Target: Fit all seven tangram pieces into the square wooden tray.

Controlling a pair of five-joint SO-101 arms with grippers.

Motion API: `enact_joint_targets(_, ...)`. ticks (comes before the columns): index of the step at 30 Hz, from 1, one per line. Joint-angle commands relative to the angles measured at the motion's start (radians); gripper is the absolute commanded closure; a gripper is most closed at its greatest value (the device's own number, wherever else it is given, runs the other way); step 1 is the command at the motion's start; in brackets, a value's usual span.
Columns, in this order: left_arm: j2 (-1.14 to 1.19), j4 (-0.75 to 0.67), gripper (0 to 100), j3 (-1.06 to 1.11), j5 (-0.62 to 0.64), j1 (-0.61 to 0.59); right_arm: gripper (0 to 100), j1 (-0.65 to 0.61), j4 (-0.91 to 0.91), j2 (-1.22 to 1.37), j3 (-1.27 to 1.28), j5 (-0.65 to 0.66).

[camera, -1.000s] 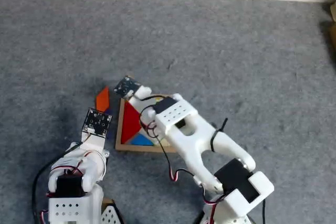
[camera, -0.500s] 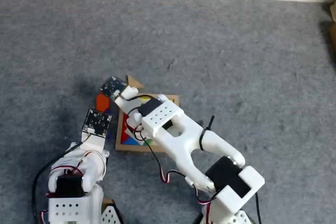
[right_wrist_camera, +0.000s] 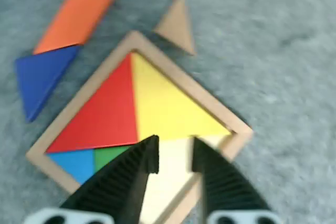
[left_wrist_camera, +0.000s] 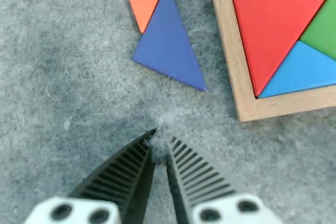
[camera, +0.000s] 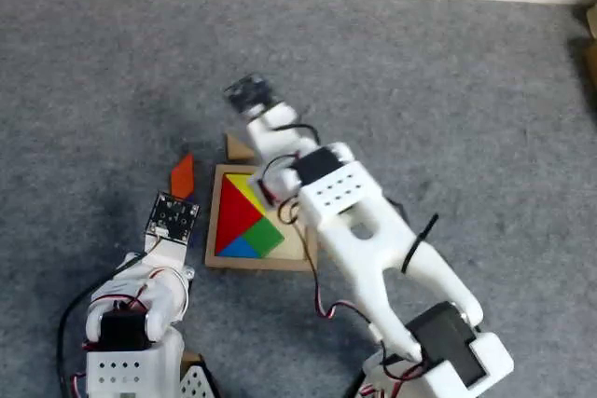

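The square wooden tray (camera: 211,260) holds a red triangle (camera: 231,216), a yellow triangle (camera: 252,195), a green square (camera: 264,236) and a light blue triangle (camera: 244,249). Part of its floor (right_wrist_camera: 168,177) is bare. Outside it lie an orange parallelogram (camera: 182,174), a dark blue triangle (left_wrist_camera: 168,48) beside the orange one, and a tan triangle (camera: 240,147) at the far corner. My right gripper (right_wrist_camera: 173,148) hangs open and empty above the tray's bare part. Near the tray's front left corner, my left gripper (left_wrist_camera: 161,136) is shut and empty on the carpet, short of the dark blue triangle.
Grey carpet (camera: 448,90) covers the whole table, with wide free room to the far side and to the right. The right arm (camera: 345,202) stretches over the tray's right edge. The left arm (camera: 140,305) sits at the front left.
The right arm has swung from the tray's left corner toward the far side and lifted, uncovering the pieces in the tray. The left arm has kept still.
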Motion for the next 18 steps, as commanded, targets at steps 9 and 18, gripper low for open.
enact_joint_targets(9,-0.004,0.006,100,0.019,0.005,-0.01,72.8,0.036,-0.134,0.091,-0.197,-0.048)
enact_joint_targets(18,-0.004,0.006,100,0.019,0.005,-0.01,72.8,0.128,0.186,0.222,-0.506,-0.052)
